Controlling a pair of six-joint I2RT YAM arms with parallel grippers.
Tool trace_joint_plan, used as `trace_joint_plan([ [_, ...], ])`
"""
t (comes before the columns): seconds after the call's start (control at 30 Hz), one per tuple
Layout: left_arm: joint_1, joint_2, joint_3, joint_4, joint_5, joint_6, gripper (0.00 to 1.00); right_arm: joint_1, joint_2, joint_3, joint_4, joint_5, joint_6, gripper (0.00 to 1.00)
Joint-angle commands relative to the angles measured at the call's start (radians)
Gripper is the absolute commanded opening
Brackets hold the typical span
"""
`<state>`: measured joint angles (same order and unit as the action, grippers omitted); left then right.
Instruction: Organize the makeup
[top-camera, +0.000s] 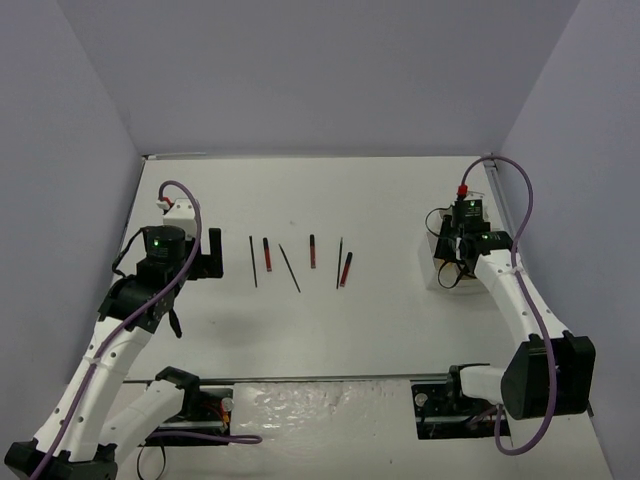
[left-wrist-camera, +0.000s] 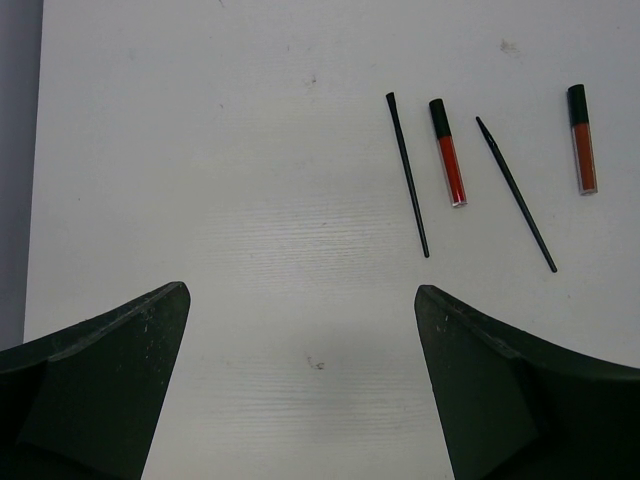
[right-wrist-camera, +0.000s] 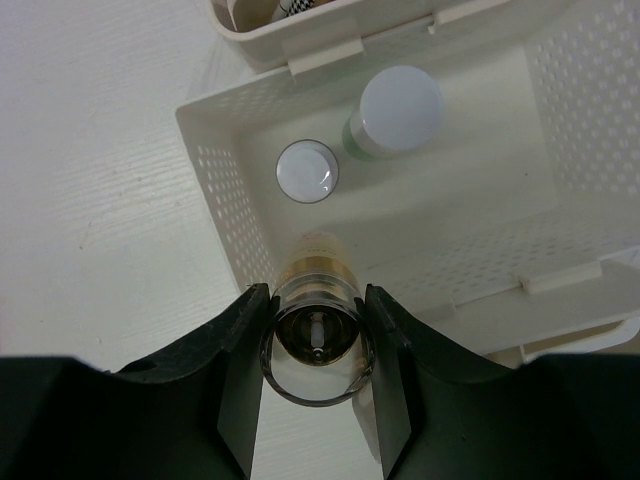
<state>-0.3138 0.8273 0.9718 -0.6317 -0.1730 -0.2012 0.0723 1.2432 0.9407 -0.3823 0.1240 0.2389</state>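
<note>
My right gripper (right-wrist-camera: 318, 335) is shut on a beige bottle (right-wrist-camera: 318, 275) with a clear cap, held upright over the near left corner of the white tray (right-wrist-camera: 215, 190). Inside that compartment stand a grey-capped bottle (right-wrist-camera: 307, 171) and a green-based bottle (right-wrist-camera: 398, 108) with a white cap. My left gripper (left-wrist-camera: 300, 295) hangs open over bare table, nothing between its fingers. Up and to its right lie a black stick (left-wrist-camera: 407, 175), a red stick (left-wrist-camera: 449, 155), another black stick (left-wrist-camera: 515, 195) and a second red one (left-wrist-camera: 582, 140). The overhead view shows several sticks (top-camera: 289, 268) in a row mid-table.
The tray (top-camera: 437, 270) sits at the right side of the table, under my right gripper (top-camera: 452, 268). A second tray compartment (right-wrist-camera: 300, 25) lies beyond the first. Grey walls close in the table on three sides. My left gripper (top-camera: 205, 260) is left of the sticks.
</note>
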Motion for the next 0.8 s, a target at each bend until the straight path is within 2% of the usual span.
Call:
trace_joint_plan([
  [0.0,0.007,-0.007,0.017,0.037,-0.004,-0.004,0.94,-0.028,0.012,-0.016,0.127,0.004,-0.004,0.0],
  [0.3,0.009,-0.002,0.015,0.038,-0.003,-0.004,0.94,-0.045,0.042,-0.048,0.186,-0.015,-0.011,0.0],
  [0.57,0.009,-0.008,0.013,0.038,-0.008,-0.003,0.94,-0.046,0.059,-0.048,0.189,-0.018,-0.018,0.18],
  [0.77,0.009,-0.008,0.015,0.038,-0.009,-0.003,0.94,-0.046,0.071,-0.045,0.186,-0.014,-0.02,0.39],
])
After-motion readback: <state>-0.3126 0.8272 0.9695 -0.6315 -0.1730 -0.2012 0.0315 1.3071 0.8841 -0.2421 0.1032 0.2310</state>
